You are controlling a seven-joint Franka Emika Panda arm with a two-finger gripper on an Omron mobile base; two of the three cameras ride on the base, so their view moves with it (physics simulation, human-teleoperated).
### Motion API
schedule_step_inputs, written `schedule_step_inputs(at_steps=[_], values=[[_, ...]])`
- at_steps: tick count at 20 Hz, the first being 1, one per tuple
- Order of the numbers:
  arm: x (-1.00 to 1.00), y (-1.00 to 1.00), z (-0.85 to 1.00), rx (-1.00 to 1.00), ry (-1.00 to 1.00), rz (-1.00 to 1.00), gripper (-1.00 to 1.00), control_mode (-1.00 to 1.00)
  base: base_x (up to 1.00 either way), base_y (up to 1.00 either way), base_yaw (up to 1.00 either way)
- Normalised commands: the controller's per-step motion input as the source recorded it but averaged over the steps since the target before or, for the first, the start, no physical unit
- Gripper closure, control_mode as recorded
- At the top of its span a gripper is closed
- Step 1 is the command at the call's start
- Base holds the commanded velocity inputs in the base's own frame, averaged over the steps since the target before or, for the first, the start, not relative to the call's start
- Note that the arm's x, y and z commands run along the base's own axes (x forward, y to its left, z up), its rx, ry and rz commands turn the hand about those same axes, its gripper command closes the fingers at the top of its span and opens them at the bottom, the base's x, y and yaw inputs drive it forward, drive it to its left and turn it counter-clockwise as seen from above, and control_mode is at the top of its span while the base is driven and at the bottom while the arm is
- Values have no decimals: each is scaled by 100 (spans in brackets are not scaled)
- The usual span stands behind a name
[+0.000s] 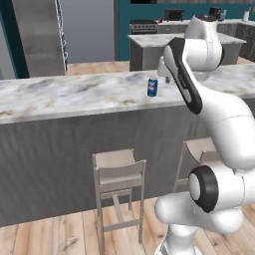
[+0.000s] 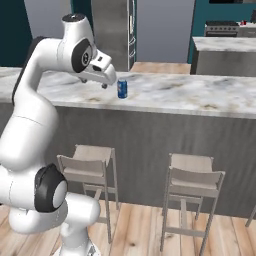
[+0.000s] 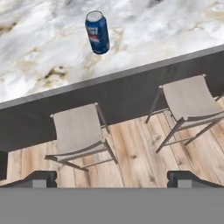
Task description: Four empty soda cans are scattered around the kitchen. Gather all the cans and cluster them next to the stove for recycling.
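Observation:
A blue soda can [image 1: 152,87] with a white band stands upright on the marble island counter [image 1: 74,94], close to its near edge. My gripper [image 2: 104,85] hovers just left of this can [image 2: 122,89] in the right base view, above the counter's front edge and apart from the can. In the hand view the can [image 3: 97,32] lies ahead and above, while my gripper [image 3: 113,179] is open, its two dark tips wide apart with nothing between them. The black stove [image 1: 143,26] sits far back against the teal wall, also seen as the stove [image 2: 222,28].
Wooden bar stools [image 2: 90,162] [image 2: 192,175] stand on the plank floor in front of the island. A second marble counter [image 1: 164,42] lies between the island and the stove. A steel fridge [image 1: 40,35] stands at the back left.

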Motion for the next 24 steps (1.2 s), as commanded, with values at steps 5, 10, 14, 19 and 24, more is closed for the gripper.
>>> schedule_step_inputs(at_steps=[5,10,14,19,24], values=[[41,0,0,-2,-5,-5,-100,-100,0,0,0],[39,0,0,0,0,-1,-100,-100,0,0,0],[40,0,-2,0,1,0,-100,-100,0,0,0],[40,-1,-10,0,2,0,-100,-100,0,0,0],[28,-6,-12,0,1,4,-100,-100,0,0,0]])
